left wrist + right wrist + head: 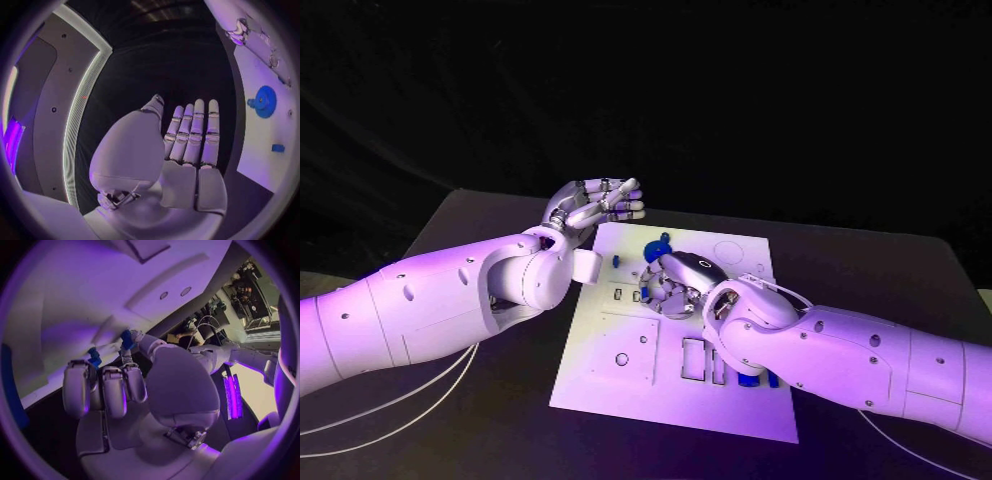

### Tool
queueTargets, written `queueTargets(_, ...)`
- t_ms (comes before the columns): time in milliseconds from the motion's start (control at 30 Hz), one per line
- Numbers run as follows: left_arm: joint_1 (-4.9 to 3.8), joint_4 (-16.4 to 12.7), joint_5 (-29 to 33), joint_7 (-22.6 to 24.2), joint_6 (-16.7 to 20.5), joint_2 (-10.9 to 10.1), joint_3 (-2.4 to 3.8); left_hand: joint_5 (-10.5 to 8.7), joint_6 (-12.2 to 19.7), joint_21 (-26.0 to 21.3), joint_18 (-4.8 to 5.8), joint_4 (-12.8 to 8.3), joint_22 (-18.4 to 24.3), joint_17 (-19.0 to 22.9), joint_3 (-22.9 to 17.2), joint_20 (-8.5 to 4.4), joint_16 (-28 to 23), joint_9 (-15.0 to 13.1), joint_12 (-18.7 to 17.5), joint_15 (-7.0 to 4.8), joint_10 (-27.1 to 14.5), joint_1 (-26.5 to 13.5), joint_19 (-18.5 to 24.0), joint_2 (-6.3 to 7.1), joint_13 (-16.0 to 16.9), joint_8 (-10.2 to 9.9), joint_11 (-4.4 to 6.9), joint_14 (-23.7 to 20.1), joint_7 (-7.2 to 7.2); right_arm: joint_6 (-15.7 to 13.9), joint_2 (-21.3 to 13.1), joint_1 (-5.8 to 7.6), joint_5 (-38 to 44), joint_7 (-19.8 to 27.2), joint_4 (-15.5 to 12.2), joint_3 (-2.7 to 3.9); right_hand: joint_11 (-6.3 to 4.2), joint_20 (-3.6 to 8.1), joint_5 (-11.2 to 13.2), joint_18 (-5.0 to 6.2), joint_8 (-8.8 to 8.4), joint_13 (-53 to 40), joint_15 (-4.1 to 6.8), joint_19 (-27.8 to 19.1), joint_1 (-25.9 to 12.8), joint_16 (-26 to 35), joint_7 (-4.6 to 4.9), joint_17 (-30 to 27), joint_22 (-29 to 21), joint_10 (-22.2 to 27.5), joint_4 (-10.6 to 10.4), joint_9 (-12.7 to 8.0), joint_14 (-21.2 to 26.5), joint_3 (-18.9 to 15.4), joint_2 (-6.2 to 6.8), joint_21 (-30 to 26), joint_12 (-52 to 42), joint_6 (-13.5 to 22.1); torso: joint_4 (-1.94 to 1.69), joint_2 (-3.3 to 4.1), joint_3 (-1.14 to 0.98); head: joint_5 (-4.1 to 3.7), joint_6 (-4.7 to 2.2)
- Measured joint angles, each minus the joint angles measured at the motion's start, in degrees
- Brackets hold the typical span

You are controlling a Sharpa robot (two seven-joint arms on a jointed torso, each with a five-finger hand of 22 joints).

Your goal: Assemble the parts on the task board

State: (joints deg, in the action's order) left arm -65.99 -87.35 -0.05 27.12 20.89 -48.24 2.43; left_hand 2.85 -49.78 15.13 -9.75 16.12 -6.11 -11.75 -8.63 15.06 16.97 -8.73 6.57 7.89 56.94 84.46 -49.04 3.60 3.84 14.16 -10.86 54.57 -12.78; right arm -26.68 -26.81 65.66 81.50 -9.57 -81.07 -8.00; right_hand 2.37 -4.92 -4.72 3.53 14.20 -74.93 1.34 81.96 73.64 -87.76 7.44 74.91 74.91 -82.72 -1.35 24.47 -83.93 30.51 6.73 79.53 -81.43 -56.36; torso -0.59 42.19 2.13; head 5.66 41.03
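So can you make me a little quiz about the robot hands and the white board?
1. True or false: the left hand holds a blue part.
2. Which thing lies on the task board, on the far side of the right hand? A) a blue gear B) a red ball C) a yellow cup
3. Fill in the gap: the right hand hangs over the white task ____.
Key: 1 false; 2 A; 3 board.
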Motion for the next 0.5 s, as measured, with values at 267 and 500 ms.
queueTargets(267, 0.00, -0.1, 0.0, 0.0, 0.0, 0.0, 0.00, 0.00, 0.0, 0.0, 0.00, 0.0, 0.0, 0.0, 0.0, 0.00, 0.0, 0.0, 0.0, 0.00, 0.0, 0.0, 0.0, 0.00, 0.0, 0.0, 0.00, 0.0, 0.00, 0.0, 0.4, -0.13, 0.2, 0.1, 0.4, 0.06, 0.00, 0.00, 0.0, 0.00, 0.00, 0.0, 0.00, 0.0, -0.2, 0.0, -0.09, 0.0, 0.0, 0.0, 0.0, 0.0, 0.0, 0.0, 0.16, 0.0, 0.0, 0.1, 0.00, 0.03, -0.04, 0.07, 0.25)
queueTargets(500, 0.00, -0.1, 0.0, -0.1, 0.0, -0.1, 0.00, 0.00, 0.0, 0.0, 0.00, 0.0, 0.0, 0.0, 0.0, 0.00, 0.0, 0.0, 0.0, 0.00, 0.0, 0.0, 0.0, 0.00, 0.0, 0.0, 0.00, 0.0, 0.00, 0.0, 0.4, -0.16, 0.3, 0.2, 0.7, 0.09, -0.22, -0.01, 0.1, 0.00, 1.14, 0.0, 0.00, 0.0, -0.5, 0.0, -0.12, 0.0, 0.0, 0.2, -0.2, 0.0, 0.0, -0.2, 0.53, 0.0, 0.2, 0.1, 0.03, 0.04, -0.07, 0.10, 0.46)
